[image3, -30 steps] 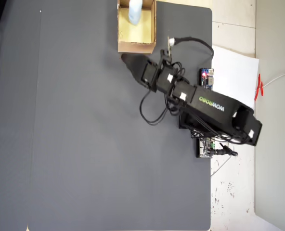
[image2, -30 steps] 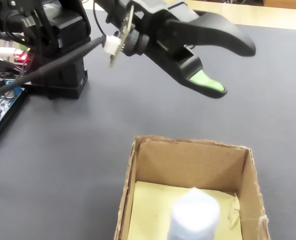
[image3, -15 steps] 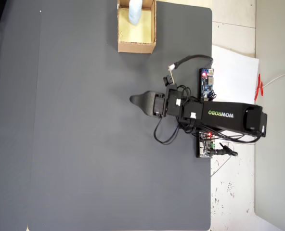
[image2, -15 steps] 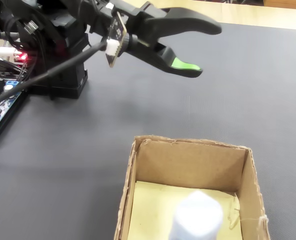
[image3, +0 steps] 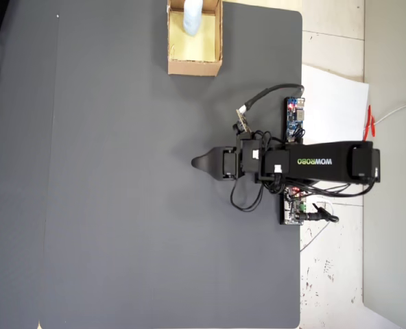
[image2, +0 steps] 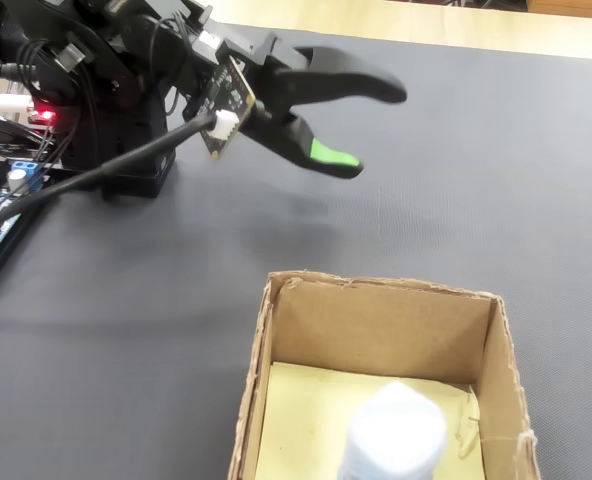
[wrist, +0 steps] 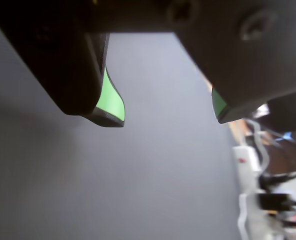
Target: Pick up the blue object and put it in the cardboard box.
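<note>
The pale blue object stands inside the cardboard box, on its yellowish floor at the near edge of the fixed view. Seen from overhead, the blue object is in the box at the top of the dark mat. My gripper hovers above the mat, well apart from the box, open with nothing between its green-padded fingers. The wrist view shows the gripper with only bare grey mat in the wide gap. From overhead the gripper points left.
The arm's base with circuit boards and loose cables sits at the mat's right edge in the overhead view. A white paper sheet lies beside it off the mat. A wooden table edge runs along the back.
</note>
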Tool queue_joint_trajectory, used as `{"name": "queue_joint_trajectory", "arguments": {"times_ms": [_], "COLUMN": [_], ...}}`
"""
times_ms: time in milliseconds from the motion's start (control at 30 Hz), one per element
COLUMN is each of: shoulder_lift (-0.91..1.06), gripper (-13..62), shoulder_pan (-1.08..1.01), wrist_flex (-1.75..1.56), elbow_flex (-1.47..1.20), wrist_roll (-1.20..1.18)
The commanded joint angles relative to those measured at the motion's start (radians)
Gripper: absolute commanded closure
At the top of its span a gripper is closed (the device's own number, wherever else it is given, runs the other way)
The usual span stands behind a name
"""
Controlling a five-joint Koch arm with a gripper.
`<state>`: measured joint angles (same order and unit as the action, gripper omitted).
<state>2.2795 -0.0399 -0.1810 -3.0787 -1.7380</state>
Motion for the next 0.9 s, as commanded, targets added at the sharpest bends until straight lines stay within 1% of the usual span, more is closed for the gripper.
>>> {"name": "queue_joint_trajectory", "arguments": {"times_ms": [0,200,433,867], "shoulder_lift": [0.087,0.087,0.084,0.084], "gripper": [14.4,14.5,14.6,14.6], "shoulder_pan": [0.002,0.002,-0.012,-0.015], "wrist_flex": [0.041,0.160,0.216,0.215], "elbow_flex": [-0.040,-0.040,-0.040,-0.040], "wrist_roll": [-0.032,-0.034,-0.041,-0.040]}}
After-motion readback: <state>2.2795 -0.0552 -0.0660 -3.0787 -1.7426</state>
